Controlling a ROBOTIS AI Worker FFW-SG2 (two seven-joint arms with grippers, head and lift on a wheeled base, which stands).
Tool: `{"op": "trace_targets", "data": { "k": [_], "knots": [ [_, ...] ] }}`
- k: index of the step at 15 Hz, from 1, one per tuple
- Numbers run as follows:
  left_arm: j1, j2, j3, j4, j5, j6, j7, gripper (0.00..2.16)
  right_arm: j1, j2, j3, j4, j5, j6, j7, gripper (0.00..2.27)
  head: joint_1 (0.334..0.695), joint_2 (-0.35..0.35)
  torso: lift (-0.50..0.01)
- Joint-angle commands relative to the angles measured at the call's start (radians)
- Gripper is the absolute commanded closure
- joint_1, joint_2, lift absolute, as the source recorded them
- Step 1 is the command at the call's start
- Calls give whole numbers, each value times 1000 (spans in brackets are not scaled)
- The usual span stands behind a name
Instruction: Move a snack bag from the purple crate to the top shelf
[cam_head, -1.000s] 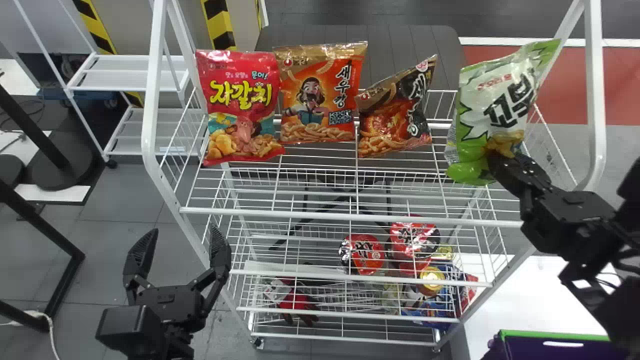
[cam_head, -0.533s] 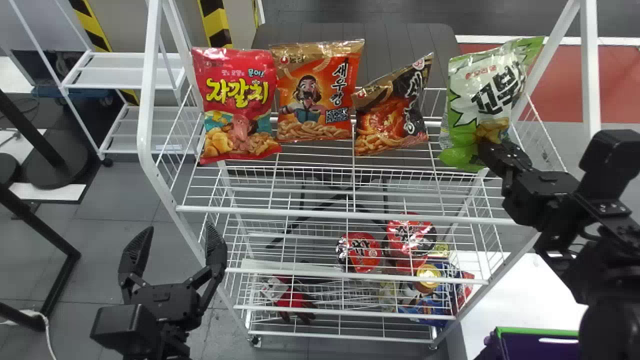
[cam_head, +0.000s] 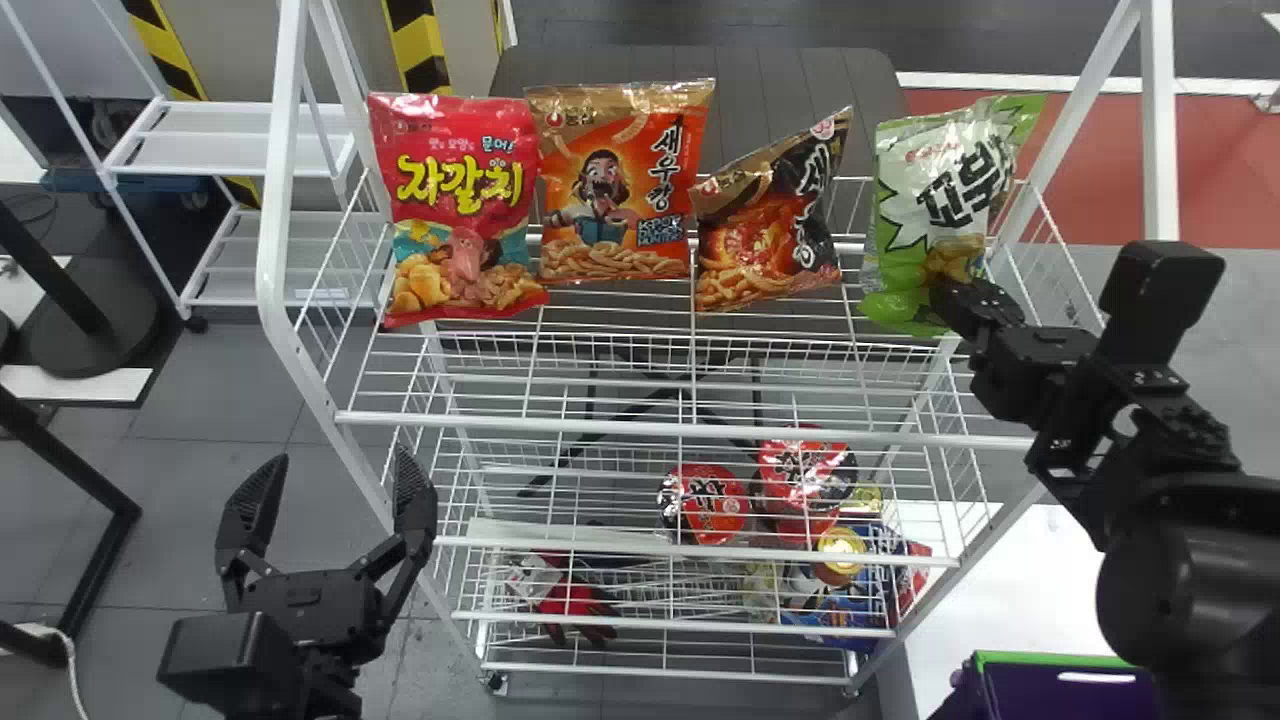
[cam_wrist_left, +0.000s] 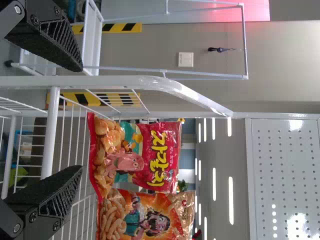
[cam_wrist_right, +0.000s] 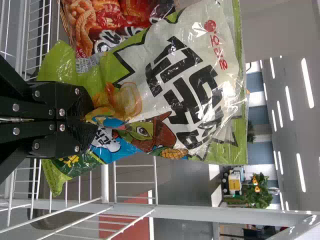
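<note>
At the right end of the white rack's top shelf (cam_head: 620, 432), my right gripper (cam_head: 945, 292) holds a green and white snack bag (cam_head: 925, 200) by its lower part, the bag standing upright. In the right wrist view, the right gripper (cam_wrist_right: 90, 112) is shut on the bag's (cam_wrist_right: 175, 85) bottom portion, which is creased around the fingers. My left gripper (cam_head: 325, 490) is parked at the rack's left front, its fingers spread and nothing between them; the left wrist view shows the same gripper (cam_wrist_left: 80, 120) open. The purple crate (cam_head: 1070, 690) is at the bottom right.
A red bag (cam_head: 463, 210), an orange bag (cam_head: 622, 180) and a black and orange bag (cam_head: 768, 215) stand on the top shelf, left of the held one. Red-lidded cups (cam_head: 703, 503) sit lower down. White posts (cam_head: 1160, 120) rise at the rack's right side.
My right gripper has moved left with the green bag, which now stands straighter and closer to the black and orange one. The head view has shifted slightly; the left gripper keeps its pose.
</note>
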Motion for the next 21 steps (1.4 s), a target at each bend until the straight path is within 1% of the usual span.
{"op": "trace_targets", "data": {
  "k": [1,9,13,20,21],
  "knots": [
    [0,-1,0,5,0,-6,2,130,-29,1,-7,38,-5,-14,-6,2064,695,-4,1],
    [0,-1,5,9,0,-12,2,130,-84,1,-24,150,4,-91,-59,2061,695,-29,1],
    [0,0,9,9,0,-12,2,130,-115,1,-22,219,12,-155,-97,2057,695,-37,1],
    [0,-1,12,12,2,-9,2,130,-156,1,-18,320,13,-220,-109,2051,695,-36,1],
    [0,-1,12,12,2,-9,2,130,-161,1,-16,334,13,-232,-111,2020,695,-35,1]
  ]
}}
